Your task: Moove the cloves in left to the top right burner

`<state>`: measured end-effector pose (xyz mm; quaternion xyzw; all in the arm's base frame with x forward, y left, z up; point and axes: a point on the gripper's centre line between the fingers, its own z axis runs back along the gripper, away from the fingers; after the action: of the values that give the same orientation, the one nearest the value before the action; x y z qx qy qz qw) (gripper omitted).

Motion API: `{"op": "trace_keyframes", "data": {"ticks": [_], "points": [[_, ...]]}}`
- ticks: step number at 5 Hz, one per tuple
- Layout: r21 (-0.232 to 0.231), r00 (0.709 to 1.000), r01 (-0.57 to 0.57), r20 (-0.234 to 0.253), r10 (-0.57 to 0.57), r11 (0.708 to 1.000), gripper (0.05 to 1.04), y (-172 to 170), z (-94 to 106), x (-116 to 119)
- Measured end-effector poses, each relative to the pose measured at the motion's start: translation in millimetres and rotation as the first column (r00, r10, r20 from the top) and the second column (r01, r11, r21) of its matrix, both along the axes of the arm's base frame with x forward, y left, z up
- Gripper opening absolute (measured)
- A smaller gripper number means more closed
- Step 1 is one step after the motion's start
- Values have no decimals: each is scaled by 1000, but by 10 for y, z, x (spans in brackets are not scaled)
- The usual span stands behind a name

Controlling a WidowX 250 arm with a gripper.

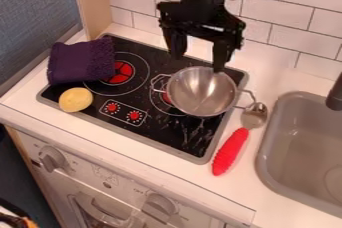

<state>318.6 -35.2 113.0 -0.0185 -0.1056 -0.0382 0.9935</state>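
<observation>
My gripper (pixel 199 56) hangs above the back of the stove, open, its two fingers spread apart with nothing between them. The tip of its right finger overlaps the back rim of the metal pot; whether they touch I cannot tell. A folded purple cloth (pixel 81 61), the glove-like item, lies at the stove's left edge, well to the left of the gripper, and partly covers the left burner (pixel 121 72). The metal pot (pixel 200 92) sits over the right burner (pixel 167 99) and hides most of it.
A yellow oval object (pixel 75 100) rests on the stove's front left, beside the small red markings. Right of the stove lies a spoon with a red handle (pixel 230 152). The grey sink (pixel 275 142) and its dark faucet (pixel 336 94) are farther right. A tiled wall (pixel 274 12) stands behind.
</observation>
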Motion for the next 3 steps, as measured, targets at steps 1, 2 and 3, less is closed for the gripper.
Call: {"op": "trace_keyframes", "data": {"ticks": [1, 2, 3], "points": [[6, 996, -80, 40, 80, 997, 999, 340, 152, 87], [-10, 980, -188, 56, 189, 982, 1000, 761, 200, 192], [-10, 957, -288, 33, 288, 958, 1000, 1205, 98, 264]]}}
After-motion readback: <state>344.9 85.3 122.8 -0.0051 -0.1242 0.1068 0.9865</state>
